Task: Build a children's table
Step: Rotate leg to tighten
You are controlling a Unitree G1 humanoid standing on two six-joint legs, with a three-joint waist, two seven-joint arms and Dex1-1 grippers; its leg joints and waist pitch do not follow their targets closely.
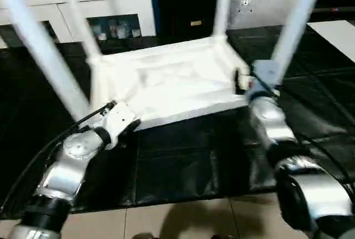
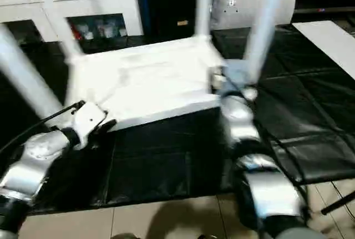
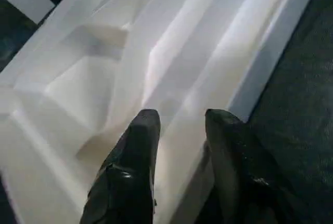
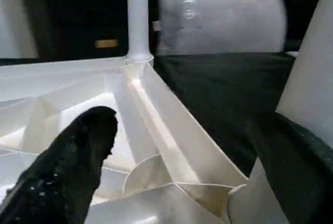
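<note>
The children's table lies upside down on a black mat [image 1: 183,161], its white ribbed tabletop [image 1: 166,84] facing up. Several white legs stand up from its corners, among them the near-left leg [image 1: 41,45] and the near-right leg [image 1: 294,23]. My left gripper [image 3: 179,125] is shut on the tabletop's near rim close to the left corner, one finger [image 3: 140,141] inside the rim and the other outside. At the near-right corner, my right gripper [image 4: 187,141] stands wide open, with the corner socket between its fingers and the leg [image 4: 312,78] beside it.
A grey cushion [image 2: 252,0] leans behind the table's far right corner. A white cabinet [image 1: 83,6] stands at the back left, and a white board [image 1: 335,34] lies at the right. Tiled floor [image 1: 194,217] begins at the mat's near edge.
</note>
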